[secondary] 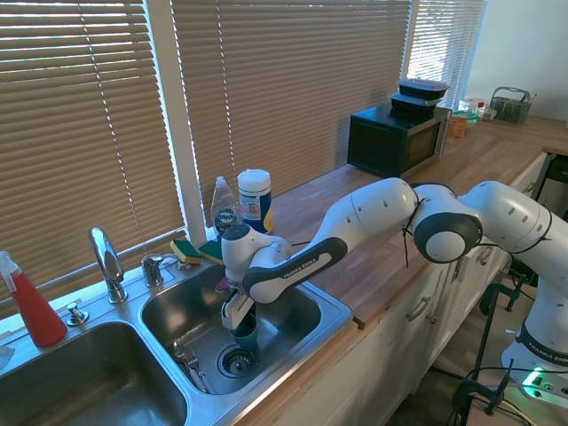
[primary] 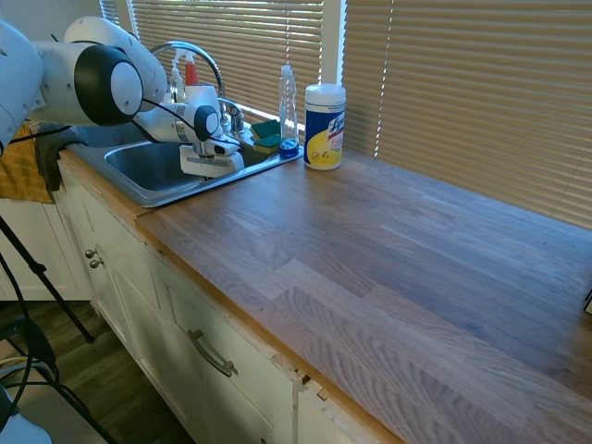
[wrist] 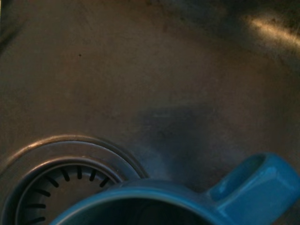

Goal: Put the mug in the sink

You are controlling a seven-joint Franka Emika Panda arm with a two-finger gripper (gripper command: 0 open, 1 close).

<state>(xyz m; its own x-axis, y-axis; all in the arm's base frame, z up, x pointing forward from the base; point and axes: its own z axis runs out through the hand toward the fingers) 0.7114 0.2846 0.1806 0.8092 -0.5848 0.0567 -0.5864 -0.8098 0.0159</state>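
Observation:
The teal-blue mug (secondary: 248,336) stands upright low in the right basin of the steel sink (secondary: 330,312), just beside the drain (secondary: 237,361). My gripper (secondary: 237,323) reaches down into the basin and is shut on the mug's rim, one finger inside the cup. The wrist view shows the mug (wrist: 234,199) with its rim and handle close up, and the drain (wrist: 56,187) beside it. In the first exterior view the sink (primary: 139,166) hides both the fingers and the mug below its rim.
A curved chrome faucet (secondary: 106,262) rises behind the basins. A white-and-yellow canister (secondary: 255,199), a dish soap bottle (secondary: 223,209) and sponges (secondary: 188,251) stand on the back ledge. A red bottle (secondary: 32,307) is at far left. A microwave (secondary: 397,138) sits along the wooden counter (primary: 388,277).

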